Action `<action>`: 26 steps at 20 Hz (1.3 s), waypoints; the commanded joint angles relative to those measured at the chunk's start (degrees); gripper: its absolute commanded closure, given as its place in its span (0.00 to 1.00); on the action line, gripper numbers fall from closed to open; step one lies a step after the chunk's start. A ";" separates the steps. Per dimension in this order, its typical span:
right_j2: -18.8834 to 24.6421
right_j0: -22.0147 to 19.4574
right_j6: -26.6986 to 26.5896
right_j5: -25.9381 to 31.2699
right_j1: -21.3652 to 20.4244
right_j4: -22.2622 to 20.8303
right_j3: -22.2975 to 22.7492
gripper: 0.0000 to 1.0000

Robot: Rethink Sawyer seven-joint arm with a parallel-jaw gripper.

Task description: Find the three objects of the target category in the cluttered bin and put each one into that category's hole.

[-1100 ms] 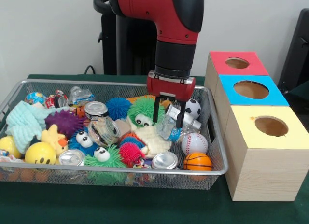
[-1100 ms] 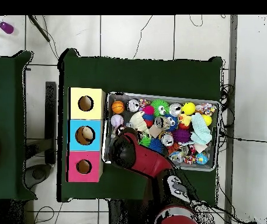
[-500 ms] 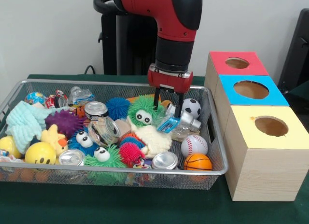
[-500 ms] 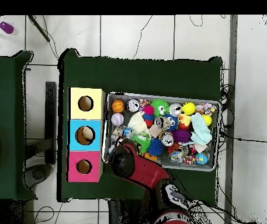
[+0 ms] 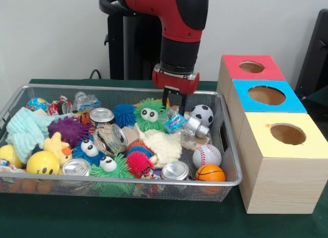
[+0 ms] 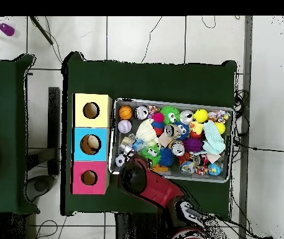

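Observation:
My gripper (image 5: 174, 105) hangs over the right half of the wire bin (image 5: 123, 180), open just above a crushed clear plastic bottle (image 5: 185, 126) with a blue label. The bottle lies tilted, in the clutter, between the green fuzzy toy (image 5: 149, 115) and the soccer ball (image 5: 204, 115). To the right of the bin stand three wooden boxes with holes: red (image 5: 252, 67), blue (image 5: 266, 95) and yellow (image 5: 287, 134). In the overhead view the arm (image 6: 145, 183) covers the gripper, and the bottle (image 6: 127, 148) shows at the bin's left end beside the blue box (image 6: 90, 144).
The bin also holds a baseball (image 5: 206, 155), a basketball (image 5: 209, 172), cans (image 5: 175, 171), a glass jar (image 5: 109, 139), spiky balls, a yellow smiley ball (image 5: 42, 162) and a mint cloth (image 5: 25, 130). The bin's right wall stands close to the boxes.
The gripper has drawn back toward the bin's far side, shifting the plastic bottle with it. The other objects stay put.

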 commanded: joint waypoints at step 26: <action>4.28 -2.19 12.79 -8.84 1.81 -9.14 0.59 0.00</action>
